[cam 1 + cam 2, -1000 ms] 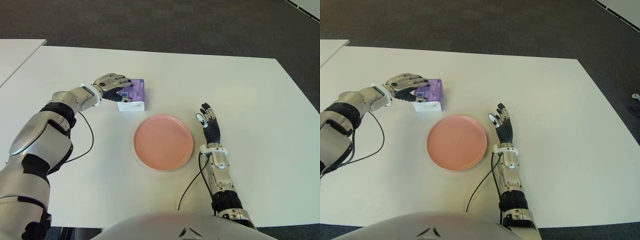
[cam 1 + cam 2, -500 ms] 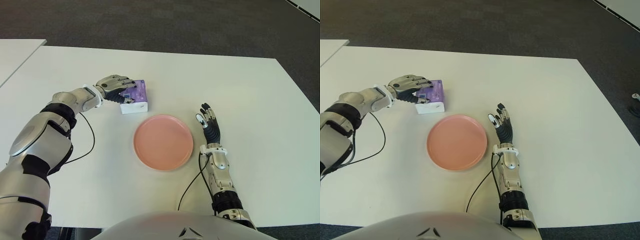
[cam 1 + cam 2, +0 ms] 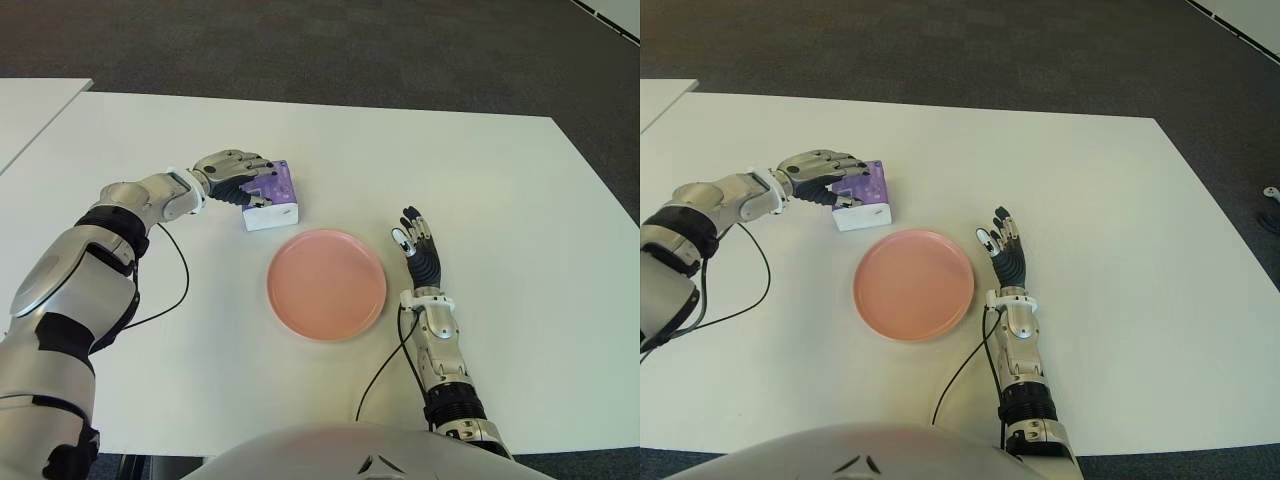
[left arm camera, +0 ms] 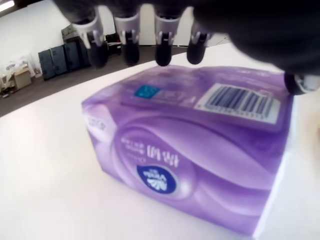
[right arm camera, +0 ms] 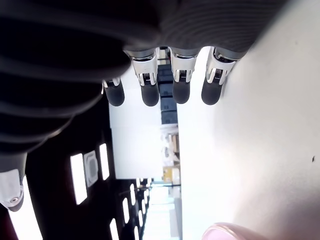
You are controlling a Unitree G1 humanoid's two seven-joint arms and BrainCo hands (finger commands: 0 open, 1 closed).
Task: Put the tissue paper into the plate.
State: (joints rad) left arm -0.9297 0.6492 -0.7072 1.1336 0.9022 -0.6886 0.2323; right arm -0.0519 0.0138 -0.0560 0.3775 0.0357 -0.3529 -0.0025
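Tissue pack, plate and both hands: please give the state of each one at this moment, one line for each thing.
tissue pack: tilted, not grasped, not in the plate.
plate: flat on the table, nothing in it.
left hand: fingers straight over the pack's top, thumb at its side.
right hand: to the right of the plate, fingers straight, holding nothing.

left hand point(image 3: 232, 172) covering tissue pack point(image 3: 270, 195) top, left wrist view's pack print blurred
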